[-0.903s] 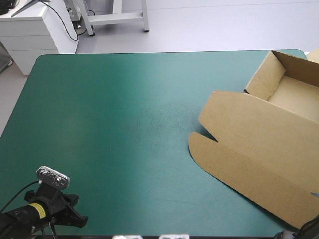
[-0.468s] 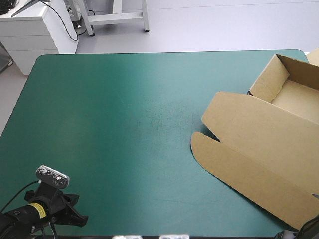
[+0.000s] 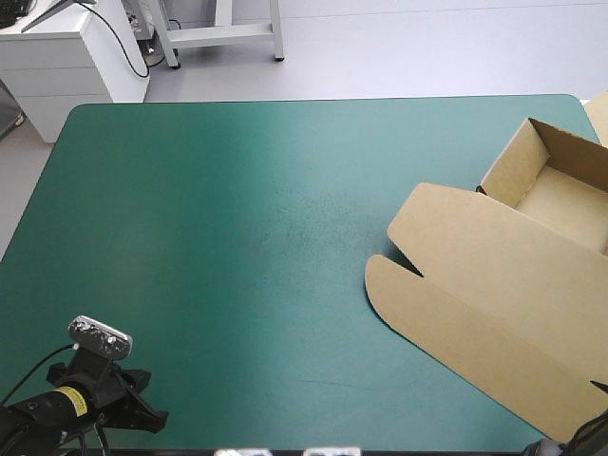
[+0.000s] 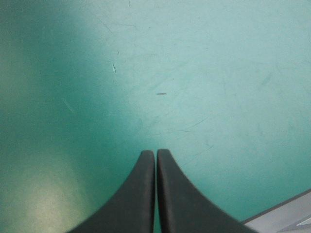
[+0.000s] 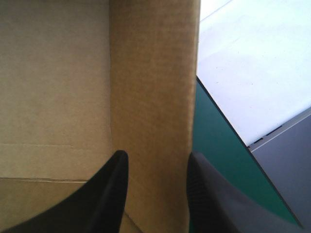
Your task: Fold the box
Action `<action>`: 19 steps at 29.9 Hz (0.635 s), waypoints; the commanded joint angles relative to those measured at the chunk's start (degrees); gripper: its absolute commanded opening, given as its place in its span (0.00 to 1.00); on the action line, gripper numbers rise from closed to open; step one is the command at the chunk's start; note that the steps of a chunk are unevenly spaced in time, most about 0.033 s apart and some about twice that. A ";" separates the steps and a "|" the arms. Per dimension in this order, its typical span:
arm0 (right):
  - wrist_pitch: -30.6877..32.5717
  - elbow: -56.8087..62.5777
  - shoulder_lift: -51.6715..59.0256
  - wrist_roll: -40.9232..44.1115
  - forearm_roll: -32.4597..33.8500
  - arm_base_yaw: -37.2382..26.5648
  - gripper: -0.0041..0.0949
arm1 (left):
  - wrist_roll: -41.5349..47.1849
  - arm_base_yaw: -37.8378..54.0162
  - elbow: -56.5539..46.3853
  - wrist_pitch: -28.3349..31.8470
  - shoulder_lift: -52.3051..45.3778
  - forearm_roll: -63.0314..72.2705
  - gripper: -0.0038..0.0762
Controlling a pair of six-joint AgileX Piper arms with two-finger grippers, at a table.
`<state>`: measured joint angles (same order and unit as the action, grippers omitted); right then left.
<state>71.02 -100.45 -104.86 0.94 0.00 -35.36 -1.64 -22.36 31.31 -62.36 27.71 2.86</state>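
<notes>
the box (image 3: 494, 285) lies at the table's right side, its open tray (image 3: 556, 190) toward the far right corner, its lid (image 3: 484, 294) flat on the teal-green cover (image 3: 237, 237); the step in hand looks like taking hold of a board strip at the box's edge; to do it well, the right gripper (image 5: 155, 158) should close squarely on the strip, clear of the creases; its black fingers stand apart, the strip between them; the left gripper (image 4: 156, 151), fingers together and empty, hangs over bare cover, well apart from the box.

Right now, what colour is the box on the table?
The box is plain brown, without any print. The high view shows it best.
</notes>
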 commanded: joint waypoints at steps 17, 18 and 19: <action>0.34 15.36 28.12 -4.94 -10.69 5.41 0.10 | 0.14 -0.04 1.34 -0.42 0.36 0.61 0.04; 0.34 16.60 29.78 -5.34 -10.52 6.53 0.06 | 0.14 -0.04 1.34 -0.31 0.36 0.61 0.04; 0.34 18.02 31.89 -5.48 -10.03 8.15 0.02 | 0.14 -0.04 1.34 -0.31 0.24 0.61 0.04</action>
<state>71.30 -84.39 -79.62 -3.14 -10.05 -30.03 -1.64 -22.36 31.31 -64.62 27.71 2.86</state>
